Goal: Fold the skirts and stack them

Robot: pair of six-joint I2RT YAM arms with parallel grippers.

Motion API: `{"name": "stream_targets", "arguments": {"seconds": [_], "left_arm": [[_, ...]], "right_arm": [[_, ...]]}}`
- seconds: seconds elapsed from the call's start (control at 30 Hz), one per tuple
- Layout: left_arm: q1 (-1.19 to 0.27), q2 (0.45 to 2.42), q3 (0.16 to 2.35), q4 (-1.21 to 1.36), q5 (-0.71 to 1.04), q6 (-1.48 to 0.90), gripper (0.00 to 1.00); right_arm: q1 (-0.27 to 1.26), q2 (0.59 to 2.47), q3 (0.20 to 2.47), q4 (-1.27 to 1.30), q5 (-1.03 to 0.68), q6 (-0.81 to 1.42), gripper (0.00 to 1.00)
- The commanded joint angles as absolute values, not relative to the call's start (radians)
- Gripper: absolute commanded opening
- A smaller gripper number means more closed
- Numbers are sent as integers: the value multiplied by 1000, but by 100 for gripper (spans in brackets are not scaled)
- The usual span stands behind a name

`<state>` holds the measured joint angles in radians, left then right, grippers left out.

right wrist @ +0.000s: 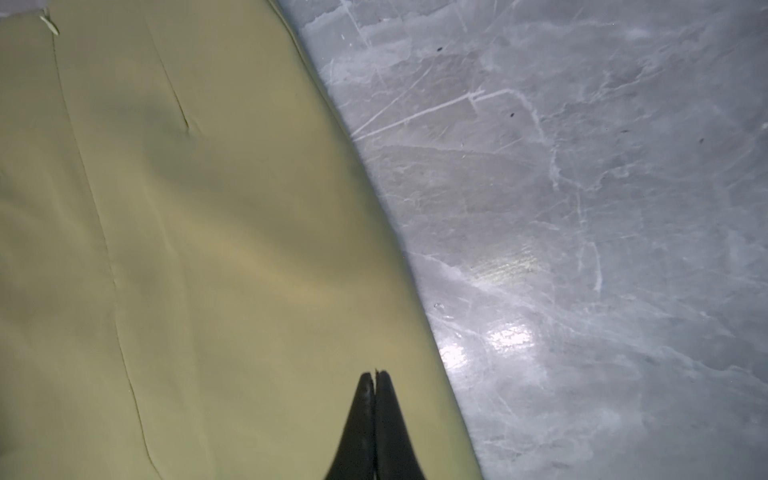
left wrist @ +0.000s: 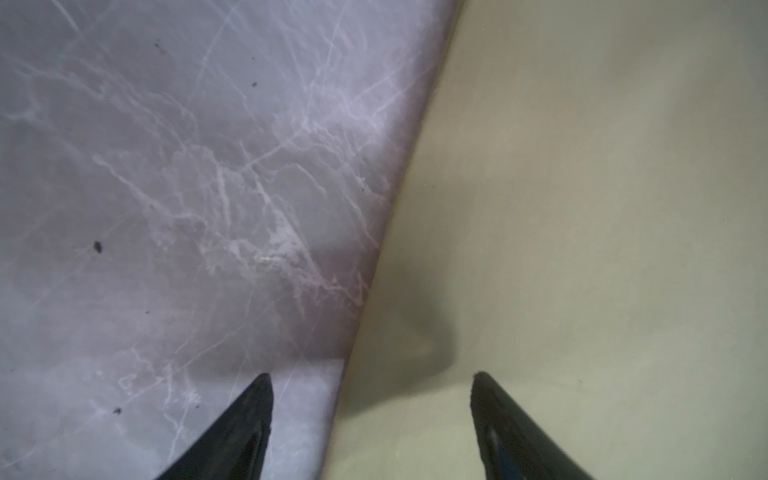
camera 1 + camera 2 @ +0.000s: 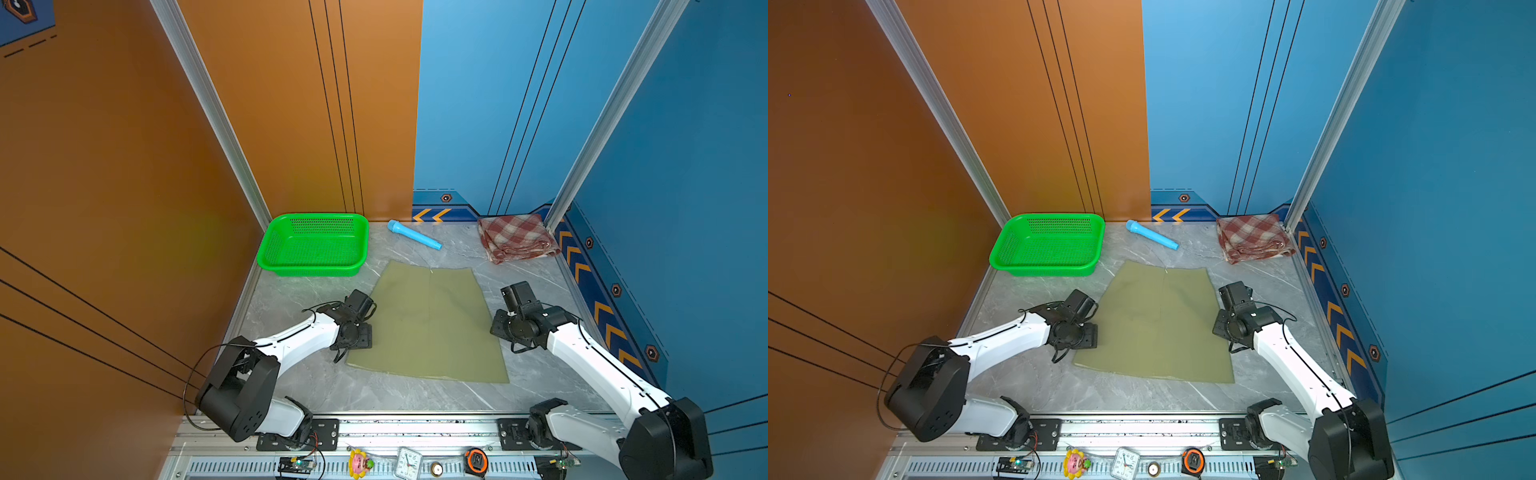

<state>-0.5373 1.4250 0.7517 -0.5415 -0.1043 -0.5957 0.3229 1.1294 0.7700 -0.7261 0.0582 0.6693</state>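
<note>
Skirt of plain olive-green cloth (image 3: 428, 324) lies flat for folding; left gripper (image 2: 372, 374) straddles one edge to pinch it, jaws wide and empty, right gripper (image 1: 376, 372) at the opposite edge, jaws shut, grip uncertain.

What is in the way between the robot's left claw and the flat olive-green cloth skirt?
Nothing visible. The left gripper hangs open right over the edge of the plain olive-green cloth skirt, one finger above the cloth, one above the grey marble table.

Far edge clear of basket (image 3: 316, 249), tube (image 3: 413, 235), plaid skirt (image 3: 517, 239).
</note>
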Motion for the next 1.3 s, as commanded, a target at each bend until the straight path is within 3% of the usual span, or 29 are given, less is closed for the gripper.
{"name": "stream_targets", "arguments": {"seconds": [0.0, 0.07, 0.13, 0.4, 0.7, 0.77, 0.9, 1.27], "left_arm": [[-542, 1416, 728, -537, -94, -610, 76], [-543, 1410, 723, -535, -95, -610, 76], [-542, 1406, 720, -535, -96, -609, 76], [-542, 1402, 721, -531, -93, -608, 75], [-540, 1407, 729, -525, -78, -611, 74], [-537, 1406, 729, -522, -66, -614, 74], [-519, 1392, 717, -502, -22, -624, 73], [-465, 1337, 642, -454, 71, -640, 62]], "right_arm": [[331, 1129, 765, -807, 100, 652, 22], [329, 1132, 733, -806, 100, 662, 49], [329, 1136, 711, -807, 99, 672, 56], [330, 1121, 614, -783, 64, 708, 59], [346, 1151, 530, -695, 18, 741, 49], [358, 1169, 514, -660, 11, 746, 39], [365, 1176, 517, -654, 24, 746, 2], [411, 1073, 722, -844, 150, 696, 0]]}}
